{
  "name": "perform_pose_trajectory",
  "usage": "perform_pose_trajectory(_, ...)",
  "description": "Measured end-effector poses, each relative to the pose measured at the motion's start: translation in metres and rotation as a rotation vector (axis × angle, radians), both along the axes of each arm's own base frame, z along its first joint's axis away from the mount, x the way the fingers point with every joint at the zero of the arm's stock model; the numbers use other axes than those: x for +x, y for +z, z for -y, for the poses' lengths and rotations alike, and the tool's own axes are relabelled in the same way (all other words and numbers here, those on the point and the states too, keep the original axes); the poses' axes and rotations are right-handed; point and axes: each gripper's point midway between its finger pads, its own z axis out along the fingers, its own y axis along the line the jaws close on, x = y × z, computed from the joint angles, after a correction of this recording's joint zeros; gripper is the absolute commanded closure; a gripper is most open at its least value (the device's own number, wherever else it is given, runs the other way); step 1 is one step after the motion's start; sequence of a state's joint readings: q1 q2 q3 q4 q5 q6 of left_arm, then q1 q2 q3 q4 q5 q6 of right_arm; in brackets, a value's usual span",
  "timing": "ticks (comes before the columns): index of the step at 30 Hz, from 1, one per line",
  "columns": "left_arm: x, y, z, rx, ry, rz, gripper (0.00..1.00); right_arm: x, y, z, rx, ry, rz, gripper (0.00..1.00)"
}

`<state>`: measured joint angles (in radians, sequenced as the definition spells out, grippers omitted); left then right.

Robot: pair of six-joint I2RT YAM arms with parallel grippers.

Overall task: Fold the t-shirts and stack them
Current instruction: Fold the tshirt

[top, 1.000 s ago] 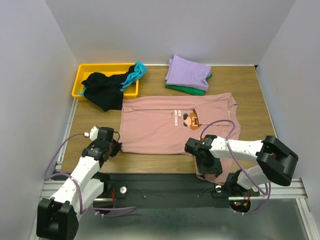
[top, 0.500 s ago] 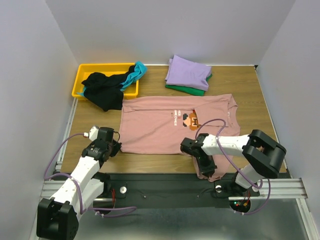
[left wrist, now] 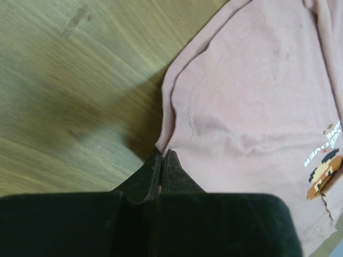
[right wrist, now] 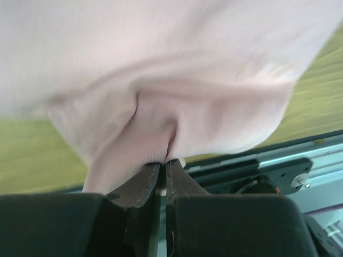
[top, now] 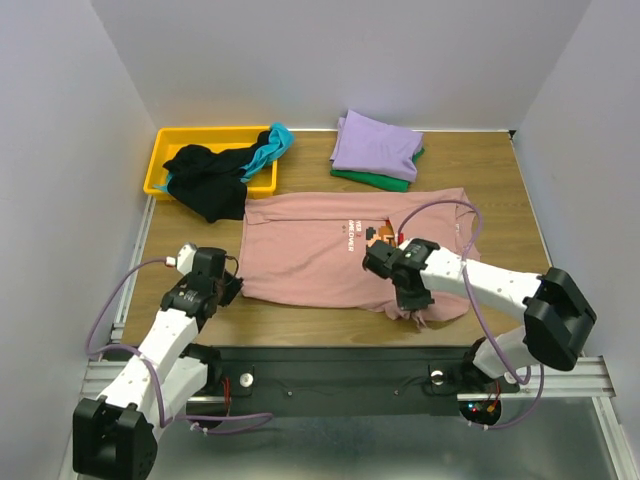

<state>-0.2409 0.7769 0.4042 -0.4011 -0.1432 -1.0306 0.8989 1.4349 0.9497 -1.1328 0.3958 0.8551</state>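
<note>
The dusty-pink t-shirt [top: 320, 250] lies spread face up on the middle of the wooden table, its pixel print [top: 380, 238] right of centre. My left gripper [top: 229, 290] is shut on the shirt's near left hem corner [left wrist: 170, 140], low on the table. My right gripper [top: 413, 300] is shut on a bunch of the pink cloth [right wrist: 161, 128] at the shirt's near right part, lifted off the table. A folded lavender t-shirt [top: 375, 145] rests on a folded green one [top: 368, 178] at the back. A black t-shirt [top: 207, 182] and a teal one [top: 271, 147] hang out of the bin.
The yellow plastic bin [top: 160, 152] stands at the back left corner. A black rail [top: 320, 370] runs along the table's near edge. Grey walls close in the left, right and back sides. My right arm's cable [top: 440, 208] loops over the pink shirt.
My right gripper has shut on the pink shirt's near right part and carried it up and away from the table's near edge, over the shirt. The left gripper has kept its hold.
</note>
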Motion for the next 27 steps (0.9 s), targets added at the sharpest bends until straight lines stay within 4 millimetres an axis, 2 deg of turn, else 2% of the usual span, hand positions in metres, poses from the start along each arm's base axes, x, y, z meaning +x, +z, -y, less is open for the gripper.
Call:
perform_pose_trajectory(9,0.025,0.018,0.006,0.011,-0.017,0.006,1.0,0.064,0.027,0.018,-0.007,-0.105,0.185,1.0)
perform_pose_trajectory(15,0.051,0.031,0.012,0.018,-0.027,0.025,1.0,0.115,0.047,0.019,0.024,-0.143,0.309,0.99)
perform_pose_trajectory(21,0.077,0.035,0.012,0.05,-0.02,0.024,1.0,0.152,0.045,0.024,0.001,-0.165,0.338,1.0)
perform_pose_trajectory(27,0.101,0.029,0.01,0.065,-0.008,0.003,1.0,0.183,0.043,0.032,-0.028,-0.19,0.357,1.0)
